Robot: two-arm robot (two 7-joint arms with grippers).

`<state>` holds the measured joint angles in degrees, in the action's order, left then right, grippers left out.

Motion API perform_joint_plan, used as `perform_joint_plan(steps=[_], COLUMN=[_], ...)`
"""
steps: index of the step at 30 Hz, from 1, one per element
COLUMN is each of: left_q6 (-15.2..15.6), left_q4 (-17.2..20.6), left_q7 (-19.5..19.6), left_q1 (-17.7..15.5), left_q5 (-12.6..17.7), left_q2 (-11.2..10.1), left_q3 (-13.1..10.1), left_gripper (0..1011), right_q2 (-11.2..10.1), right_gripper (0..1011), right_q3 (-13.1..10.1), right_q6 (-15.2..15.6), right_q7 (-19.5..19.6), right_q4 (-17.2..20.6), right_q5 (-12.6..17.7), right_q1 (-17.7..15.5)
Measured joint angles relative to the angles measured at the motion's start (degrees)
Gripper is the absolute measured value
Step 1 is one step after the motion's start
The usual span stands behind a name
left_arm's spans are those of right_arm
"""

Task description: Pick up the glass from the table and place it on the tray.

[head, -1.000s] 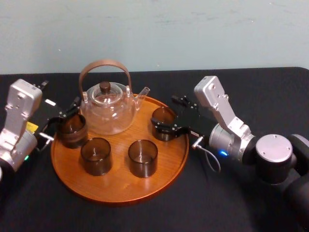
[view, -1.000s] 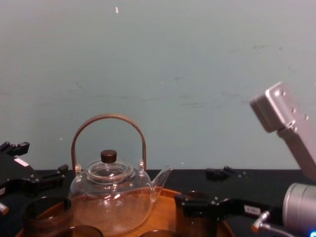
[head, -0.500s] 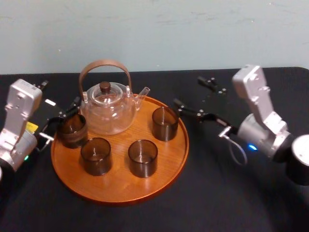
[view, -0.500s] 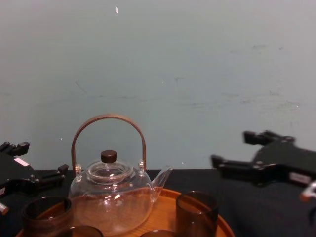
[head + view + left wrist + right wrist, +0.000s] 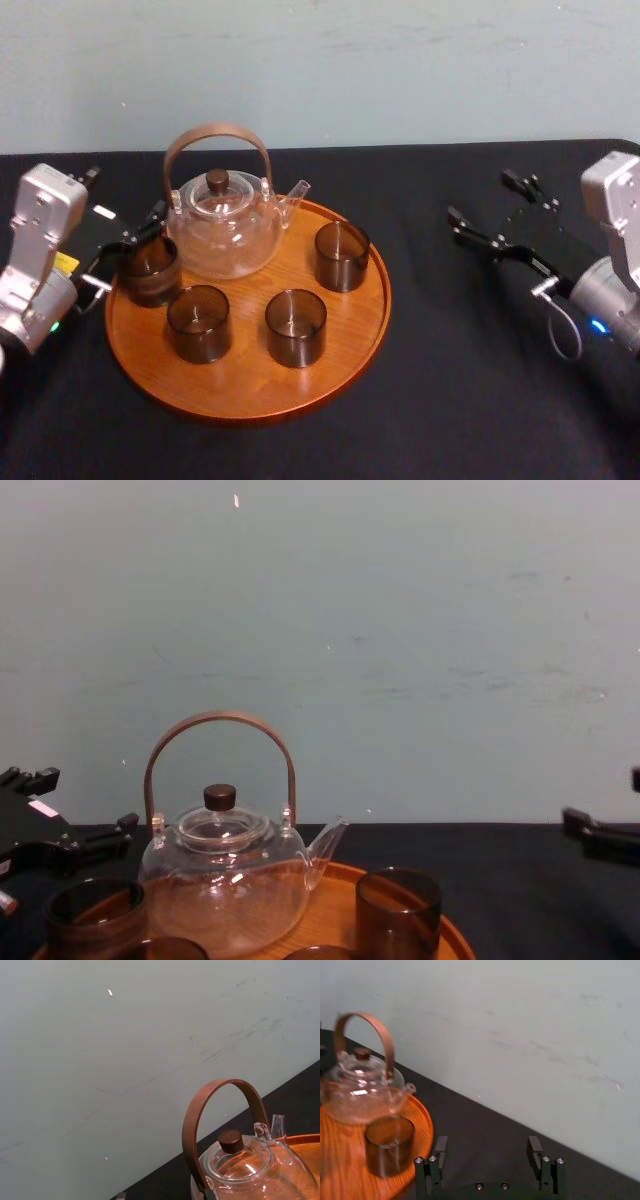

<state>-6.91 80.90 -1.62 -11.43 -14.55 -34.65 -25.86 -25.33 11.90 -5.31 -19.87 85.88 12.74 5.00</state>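
Note:
The round orange-brown tray (image 5: 250,375) holds a clear teapot (image 5: 222,225) and several dark glasses. The glass (image 5: 341,256) at the tray's right back stands upright and free, also seen as the nearest glass (image 5: 389,1152) in the right wrist view. My right gripper (image 5: 490,212) hovers over the black table well to the right of the tray, open with nothing between its fingers (image 5: 440,1152). My left gripper (image 5: 128,250) sits at the tray's left edge, open, with nothing between its fingers.
Two more glasses (image 5: 199,322) (image 5: 296,326) stand at the tray's front. The teapot's tall brown handle (image 5: 220,720) arches over its lid. Black tabletop (image 5: 470,380) spreads around the tray, with a pale wall behind.
My right gripper moved back from the right-back glass on the tray and drew away to the right. The left arm has not moved.

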Motion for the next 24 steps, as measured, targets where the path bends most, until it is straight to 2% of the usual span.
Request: perform_joint_plan(steps=[5,24], left_q6=[0.0,0.0], left_q4=[0.0,0.0], left_q7=[0.0,0.0], left_q1=[0.0,0.0], left_q5=[0.0,0.0], left_q2=[0.0,0.0], left_q3=[0.0,0.0], left_gripper=[1001,1002], right_q2=[0.5,0.4], right_gripper=[1002,1002], right_q3=[-0.7,-0.4], right_q6=[0.1,0.2], right_q7=[1.2,0.8], right_q4=[-1.5,-1.2], right_q5=[-1.1,-1.0], right_q1=[-0.8,-0.5])
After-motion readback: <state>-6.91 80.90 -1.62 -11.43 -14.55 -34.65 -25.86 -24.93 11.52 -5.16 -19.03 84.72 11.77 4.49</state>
